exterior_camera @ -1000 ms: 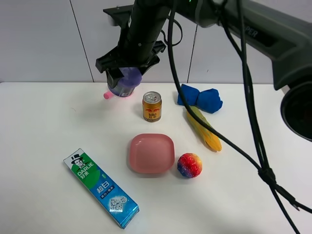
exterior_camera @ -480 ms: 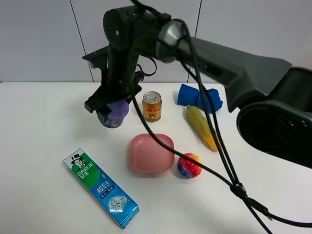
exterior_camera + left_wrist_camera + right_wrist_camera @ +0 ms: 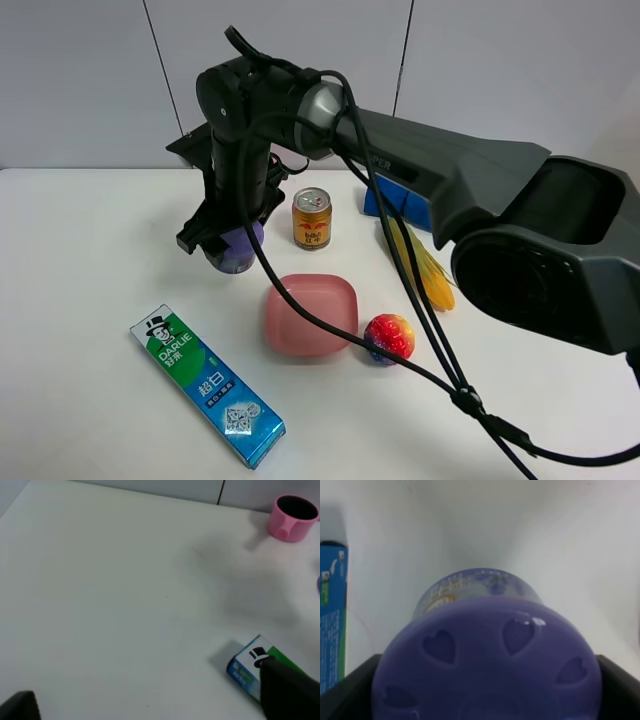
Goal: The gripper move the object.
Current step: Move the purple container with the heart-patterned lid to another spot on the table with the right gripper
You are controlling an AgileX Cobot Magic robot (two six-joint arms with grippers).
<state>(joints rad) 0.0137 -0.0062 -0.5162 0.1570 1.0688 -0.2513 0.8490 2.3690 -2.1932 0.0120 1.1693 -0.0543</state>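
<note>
right gripper (image 3: 228,238): clamped shut on the object's lid
object (image 3: 487,665): purple tub, heart-embossed lid, held between jaws; body label unreadable
toothpaste box (image 3: 207,385): "DARLIE", in front of gripper
can (image 3: 312,217): beside gripper, Red Bull print

One tub (image 3: 233,257), one can (image 3: 312,218), one ball (image 3: 389,338)

The exterior high camera stands above the front of the bench (image 3: 90,260) and looks down and across it toward the grey wall (image 3: 80,80), far enough to take in the whole working area. The left wrist camera sits low and faces along the bare bench surface, while the right wrist camera looks down from very near, so the object (image 3: 487,665) fills most of its picture. All three views share the toothpaste box (image 3: 207,385), which lies at the edge of both wrist pictures.
</note>
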